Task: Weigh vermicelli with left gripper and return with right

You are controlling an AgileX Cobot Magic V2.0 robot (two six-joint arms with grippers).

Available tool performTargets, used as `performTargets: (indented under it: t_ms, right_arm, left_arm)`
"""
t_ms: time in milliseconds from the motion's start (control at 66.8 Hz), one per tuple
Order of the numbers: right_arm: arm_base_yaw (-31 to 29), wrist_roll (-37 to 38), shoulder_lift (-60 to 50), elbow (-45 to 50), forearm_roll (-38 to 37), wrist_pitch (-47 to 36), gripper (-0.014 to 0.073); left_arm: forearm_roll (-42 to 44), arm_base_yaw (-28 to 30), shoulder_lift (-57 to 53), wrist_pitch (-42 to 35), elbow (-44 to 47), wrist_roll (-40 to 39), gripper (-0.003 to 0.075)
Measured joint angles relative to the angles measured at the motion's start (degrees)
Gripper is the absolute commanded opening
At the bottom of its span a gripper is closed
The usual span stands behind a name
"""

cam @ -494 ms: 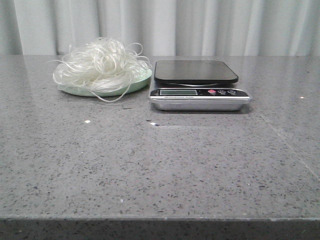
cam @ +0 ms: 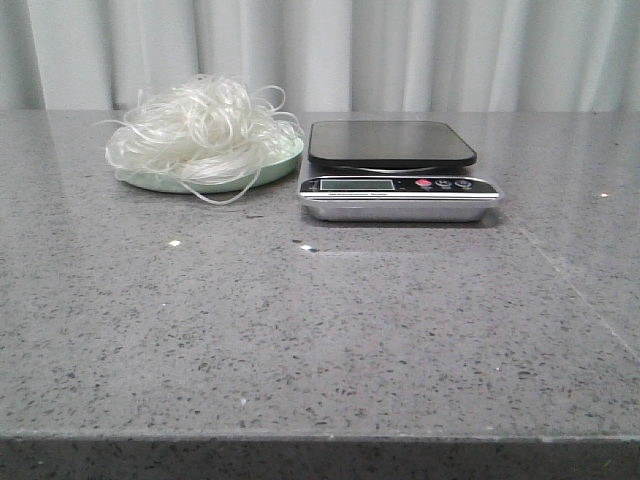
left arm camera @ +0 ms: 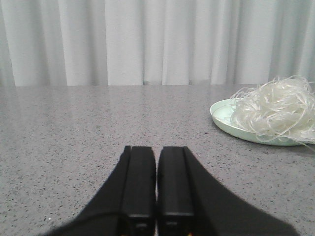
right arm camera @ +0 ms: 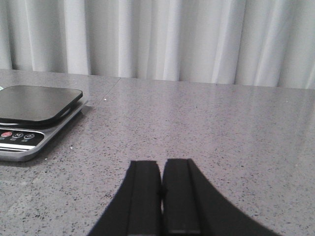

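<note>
— How do the jaws stand on each arm?

— The left gripper (left arm camera: 156,187) has its two black jaws pressed together with only a hairline seam between them, pinching nothing. The right gripper (right arm camera: 161,196) is the same: jaws pressed together, nothing between them. Both hang low over bare counter (cam: 320,340), and neither shows in the front view.

— And what lies beyond them?

— In the left wrist view, the vermicelli (left arm camera: 278,108) sits heaped on a pale green plate (left arm camera: 221,114), well apart from the jaws. In the right wrist view, a digital kitchen scale (right arm camera: 34,118) stands off to one side, also well clear of the jaws.

— Where are those two from the front?

— The vermicelli (cam: 200,130) is a loose white tangle on the plate (cam: 150,183) at the far left of the counter, a few strands drooping over the rim toward the near side. The scale (cam: 395,170) stands just beside it on the right, its dark weighing platform bare, the display and buttons facing the near edge.

— The surface and the room?

— The counter is grey speckled stone, polished enough to carry soft reflections and small glints of light. Behind its far edge hangs a pale pleated curtain (cam: 400,50) across the whole width.
</note>
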Motion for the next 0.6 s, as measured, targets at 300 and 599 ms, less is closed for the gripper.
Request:
performTargets:
  t_ms: [300,599]
  right_arm:
    - [0.00,0.00,0.00,0.00,0.00,0.00,0.0167]
    - [0.00,0.00,0.00,0.00,0.00,0.00,0.0167]
  left_arm:
    - [0.00,0.00,0.00,-0.38,0.00,0.00,0.0133]
    - [0.00,0.00,0.00,-6.23,0.00,0.00,0.0133]
